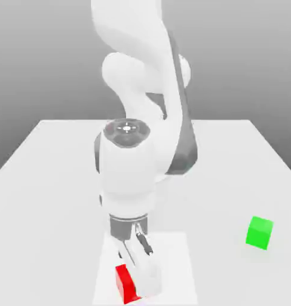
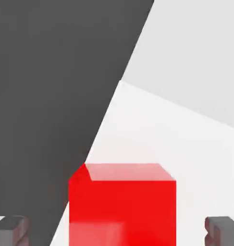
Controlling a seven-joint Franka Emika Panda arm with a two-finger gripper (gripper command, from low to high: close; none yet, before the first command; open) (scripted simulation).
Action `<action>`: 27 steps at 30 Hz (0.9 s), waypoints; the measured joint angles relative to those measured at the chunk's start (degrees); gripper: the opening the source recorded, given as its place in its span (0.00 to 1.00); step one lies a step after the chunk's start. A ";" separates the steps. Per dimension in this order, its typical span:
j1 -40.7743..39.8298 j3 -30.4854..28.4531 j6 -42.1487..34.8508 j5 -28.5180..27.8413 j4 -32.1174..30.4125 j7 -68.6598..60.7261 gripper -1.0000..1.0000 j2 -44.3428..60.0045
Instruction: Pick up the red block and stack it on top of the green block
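In the exterior view my arm point(image 1: 141, 119) hangs down over the near middle of the white desk point(image 1: 46, 179), wrist bent low, and my fingers point(image 1: 137, 266) reach down toward a paler square patch point(image 1: 174, 263) of the surface. The red block point(image 1: 127, 283) sits at about seven o'clock from the fingers, right up against them at the desk's near edge, tilted a little on its corner as seen from there. From the hand view, the red block point(image 2: 122, 206) lies squarely between my two fingertips, one grey pad point(image 2: 10, 229) at nine o'clock of it and the other point(image 2: 223, 230) at three o'clock, each with a clear gap to the block's side: my fingers are spread wide and touch nothing. Well apart, at about three o'clock from the red block in the exterior view, the green block point(image 1: 259, 232) rests alone on the desk, upright and flat on its base.
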 joint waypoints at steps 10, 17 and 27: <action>-1.64 2.47 -5.34 4.15 -1.18 -3.02 0.00 -6.86; 6.79 13.75 -9.42 8.94 -5.51 -6.79 0.00 -15.64; 31.61 20.15 -8.78 10.82 -10.78 -8.49 0.00 -20.40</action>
